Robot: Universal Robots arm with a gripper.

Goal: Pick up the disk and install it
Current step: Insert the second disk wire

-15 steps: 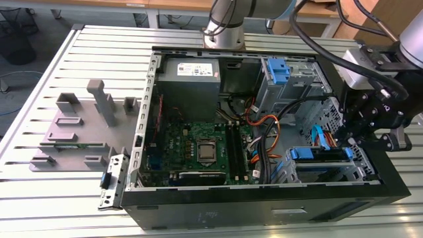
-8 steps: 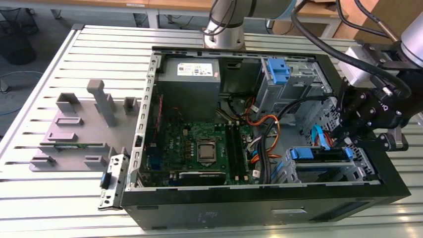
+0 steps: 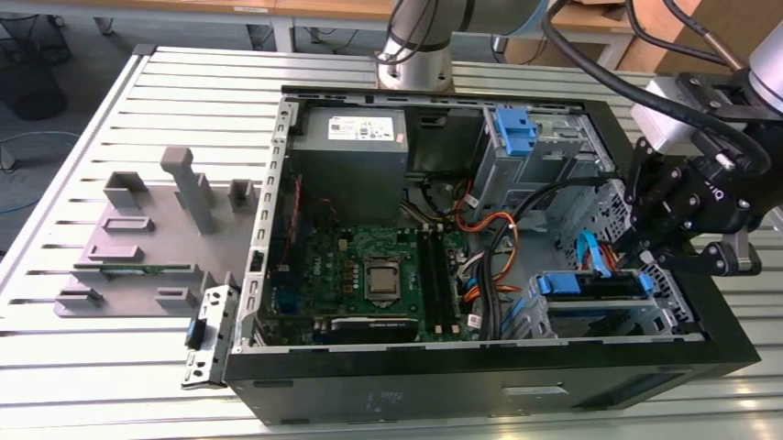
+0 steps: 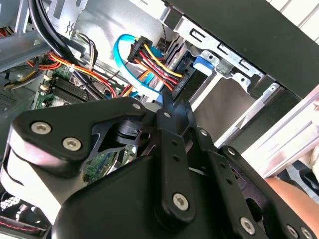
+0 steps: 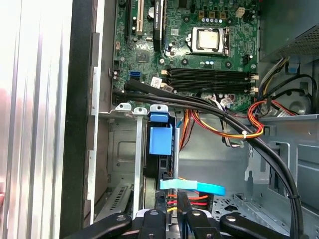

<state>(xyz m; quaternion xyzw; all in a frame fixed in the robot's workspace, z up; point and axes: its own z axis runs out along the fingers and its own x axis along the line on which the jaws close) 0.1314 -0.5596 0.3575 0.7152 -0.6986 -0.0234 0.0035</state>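
Disk: the disk (image 3: 596, 286) sits in the lower drive cage (image 3: 670, 312) of the open computer case (image 3: 490, 380), at about 4 o'clock in the exterior view; its blue side rails show at the cage mouth; in the first wrist view it (image 5: 160, 144) stands on edge between the cage's metal walls.
Cables: a light blue flat cable (image 5: 192, 186) and a bundle of red, yellow and black wires (image 4: 152, 59) meet the disk's end.
Gripper: the gripper (image 3: 685, 240) hangs at 3 o'clock in the exterior view, just beside the cage; its black fingers (image 5: 172, 219) lie close together with nothing between them; whether they touch the disk, I cannot tell.
Case inside: the green motherboard (image 3: 367, 275) lies at the centre; the grey power supply (image 3: 352, 137) sits at 12 o'clock.
Table: the slatted table (image 3: 123, 367) carries a grey fixture (image 3: 153, 238) at 9 o'clock.
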